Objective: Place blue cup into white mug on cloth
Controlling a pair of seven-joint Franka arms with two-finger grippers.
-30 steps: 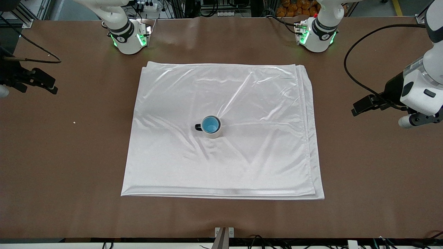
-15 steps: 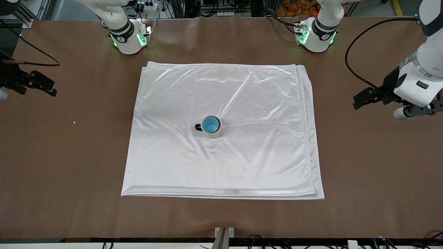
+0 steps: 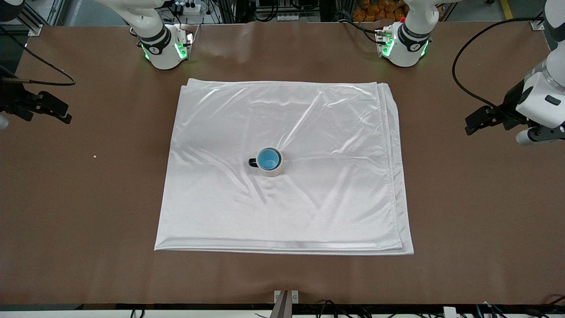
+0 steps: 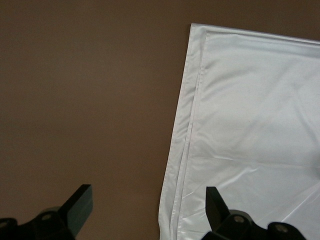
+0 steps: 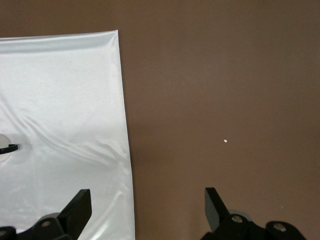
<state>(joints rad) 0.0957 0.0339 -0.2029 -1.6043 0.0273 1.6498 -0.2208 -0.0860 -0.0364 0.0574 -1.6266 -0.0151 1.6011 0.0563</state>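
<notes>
The blue cup [image 3: 267, 159] stands upright inside the white mug [image 3: 274, 170], whose black handle points toward the right arm's end. The mug stands near the middle of the shiny white cloth [image 3: 309, 207]. My left gripper [image 3: 481, 120] is open and empty in the air over bare table by the cloth's edge at the left arm's end; its wrist view shows its gripper [image 4: 147, 195] over that layered cloth edge [image 4: 250, 125]. My right gripper [image 3: 48, 108] is open and empty over bare table at the other end. In its wrist view, its gripper [image 5: 147, 195] is over the cloth's edge [image 5: 60, 90], and a sliver of the mug [image 5: 4, 142] shows.
The two arm bases [image 3: 165, 48] [image 3: 404, 44] stand at the table's farthest edge from the front camera. A black cable [image 3: 459, 84] hangs by the left arm. A small white speck [image 3: 95, 156] lies on the brown table toward the right arm's end.
My left gripper has drawn away from the cloth toward its own end of the table. My right gripper has hardly moved. The cup and mug have not moved.
</notes>
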